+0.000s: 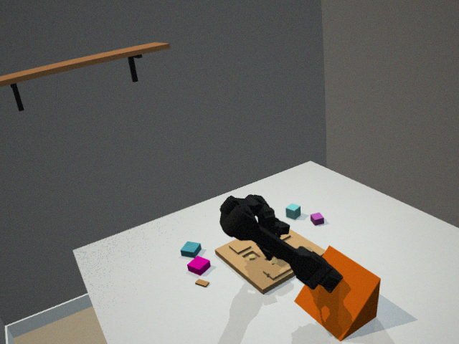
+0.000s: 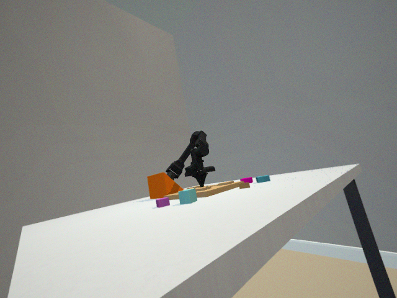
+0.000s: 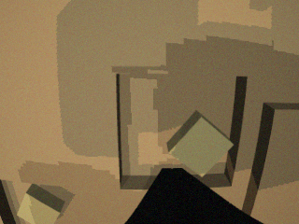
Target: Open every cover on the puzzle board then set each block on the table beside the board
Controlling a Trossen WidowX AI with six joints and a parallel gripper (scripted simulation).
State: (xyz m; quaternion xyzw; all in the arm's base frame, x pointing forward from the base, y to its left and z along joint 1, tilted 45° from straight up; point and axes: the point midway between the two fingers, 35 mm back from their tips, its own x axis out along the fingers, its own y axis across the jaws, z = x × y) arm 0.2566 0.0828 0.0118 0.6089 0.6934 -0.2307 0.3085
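The tan puzzle board (image 1: 232, 259) (image 2: 221, 189) (image 3: 50, 37) lies flat in the middle of the white table (image 1: 148, 307). My gripper (image 1: 267, 256) (image 2: 201, 184) (image 3: 171, 177) is shut and empty, pointing down with its tips just above or on the board. In the wrist view an olive block (image 3: 201, 145) sits turned on its corner in an open square well (image 3: 125, 125) right in front of the fingertips. A second olive block (image 3: 40, 208) sits in another open well at the lower left. The arm hides part of the board in the top view.
A teal block (image 1: 191, 249) (image 2: 262, 178), a magenta block (image 1: 199, 264) (image 2: 246, 179) and a small flat tan piece (image 1: 201, 282) lie left of the board. A teal cube (image 1: 292, 211) (image 2: 187, 195) and a purple block (image 1: 317, 218) (image 2: 162, 202) lie beyond it. The arm stands on an orange wedge (image 1: 344, 296) (image 2: 158, 185).
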